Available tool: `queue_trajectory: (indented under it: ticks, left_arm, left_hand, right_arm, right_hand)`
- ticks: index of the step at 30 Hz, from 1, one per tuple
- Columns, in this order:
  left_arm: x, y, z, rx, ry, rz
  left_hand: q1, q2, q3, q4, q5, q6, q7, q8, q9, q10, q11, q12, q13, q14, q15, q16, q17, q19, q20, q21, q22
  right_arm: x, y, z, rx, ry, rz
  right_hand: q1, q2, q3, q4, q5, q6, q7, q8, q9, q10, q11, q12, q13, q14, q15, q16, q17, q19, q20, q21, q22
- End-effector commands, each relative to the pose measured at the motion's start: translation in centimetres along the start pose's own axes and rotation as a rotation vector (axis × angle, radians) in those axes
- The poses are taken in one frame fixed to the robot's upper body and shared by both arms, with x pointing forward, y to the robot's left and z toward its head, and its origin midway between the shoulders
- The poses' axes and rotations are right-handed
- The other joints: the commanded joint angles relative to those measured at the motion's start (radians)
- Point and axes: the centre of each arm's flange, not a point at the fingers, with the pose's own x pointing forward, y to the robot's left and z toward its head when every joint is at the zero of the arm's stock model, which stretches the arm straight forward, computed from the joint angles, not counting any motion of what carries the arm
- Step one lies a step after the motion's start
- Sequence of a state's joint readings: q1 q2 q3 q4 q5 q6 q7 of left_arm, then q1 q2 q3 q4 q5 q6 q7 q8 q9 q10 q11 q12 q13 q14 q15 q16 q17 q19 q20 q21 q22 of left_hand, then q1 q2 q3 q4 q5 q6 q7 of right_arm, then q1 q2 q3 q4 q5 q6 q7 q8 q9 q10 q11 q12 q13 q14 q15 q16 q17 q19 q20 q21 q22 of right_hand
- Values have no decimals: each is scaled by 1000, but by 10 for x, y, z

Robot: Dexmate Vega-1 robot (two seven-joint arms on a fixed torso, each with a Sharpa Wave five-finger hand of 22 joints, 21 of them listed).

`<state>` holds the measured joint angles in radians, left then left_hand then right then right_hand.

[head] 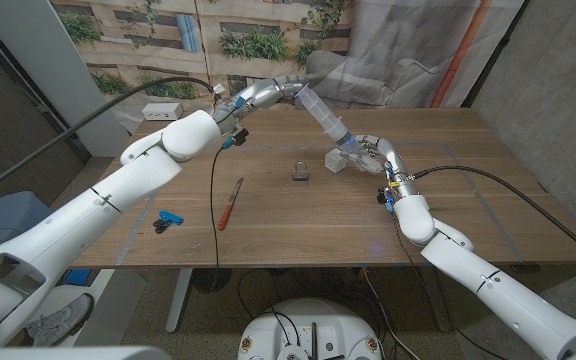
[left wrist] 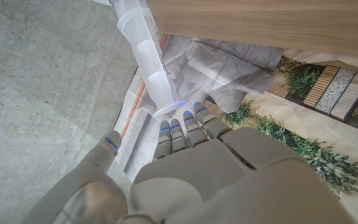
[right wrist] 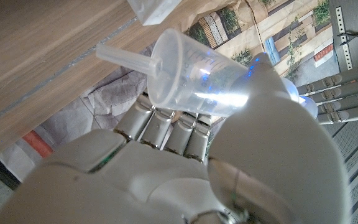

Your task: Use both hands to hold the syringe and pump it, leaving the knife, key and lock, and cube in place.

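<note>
**Syringe held in the air between both hands**

I have the syringe [head: 323,115] up off the table [head: 448,215], slanting from upper left down to lower right over the far middle of the wood. My right hand [head: 370,152] grips the barrel end: in the right wrist view the fingers [right wrist: 166,127] are curled round the clear barrel [right wrist: 197,78] and the thumb presses on it from the other side, with the nozzle sticking out past them. My left hand [head: 268,92] is at the plunger end, raised at the far side. In the left wrist view the fingertips [left wrist: 182,127] sit right at the plunger's flat disc [left wrist: 166,111], and the thumb stands apart to the side. I cannot tell from these views whether that hand actually clamps the plunger or only touches it.

The cube [head: 336,160], a clear block, sits on the table just left of my right hand; it also shows at the edge of the right wrist view. The lock [head: 300,172] stands near the middle of the table, left of the cube and well apart from it; I cannot make out the key. The knife [head: 232,201], with an orange handle, lies nearer and to the left of the lock, running near to far. A small blue object [head: 168,219] lies at the near left edge, below my left arm.
</note>
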<state>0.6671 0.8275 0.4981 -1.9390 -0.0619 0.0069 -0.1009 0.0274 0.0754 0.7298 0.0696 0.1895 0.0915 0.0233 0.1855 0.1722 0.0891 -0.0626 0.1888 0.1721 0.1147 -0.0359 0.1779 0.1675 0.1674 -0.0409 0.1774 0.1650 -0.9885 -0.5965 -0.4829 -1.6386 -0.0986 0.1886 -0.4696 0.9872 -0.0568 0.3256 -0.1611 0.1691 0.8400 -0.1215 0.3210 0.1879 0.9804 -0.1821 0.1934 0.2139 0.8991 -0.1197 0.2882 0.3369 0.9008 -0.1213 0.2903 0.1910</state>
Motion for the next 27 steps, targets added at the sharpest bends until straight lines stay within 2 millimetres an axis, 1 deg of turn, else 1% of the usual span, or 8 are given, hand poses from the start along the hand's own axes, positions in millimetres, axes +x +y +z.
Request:
queue_trajectory:
  ticks: [1, 16, 27]
  left_arm:
    - [7, -3, -1, 21, -5, -33]
    - [16, -2, -2, 25, -11, -65]
    - [23, -2, -2, 37, -20, -88]
  left_hand:
    - [-9, 72, 1, 3, -1, 8, 5, 2, 1, 10, -2, 5, 0, 11, -29, 3, 1, -3, -38, 6, 4]
    - [-10, 73, 1, 8, -1, 10, 11, 0, 1, 16, -1, 4, 0, 21, -25, 4, 0, -2, -40, 8, 4]
    - [-11, 73, 1, 11, -1, 14, 16, 0, 1, 24, 3, 5, 0, 31, -21, 5, 0, -1, -42, 9, 3]
  right_arm:
    - [3, 0, 0, 3, -11, -12]
    - [9, 2, 1, -2, -33, -16]
    - [13, 2, 3, -36, -52, -14]
  right_hand:
    - [56, 189, -2, 7, 7, 48, -41, 6, 3, 2, 4, 8, 2, 5, -109, 0, 4, -2, -89, 3, 1]
    - [53, 189, -3, 7, 7, 49, -42, 2, 3, 0, 4, 7, 2, 5, -109, -3, 6, -3, -89, 4, 1]
    - [54, 188, -3, 5, 7, 52, -42, -1, 3, 0, 3, 7, 2, 2, -111, -6, 8, -4, -89, 4, 1]
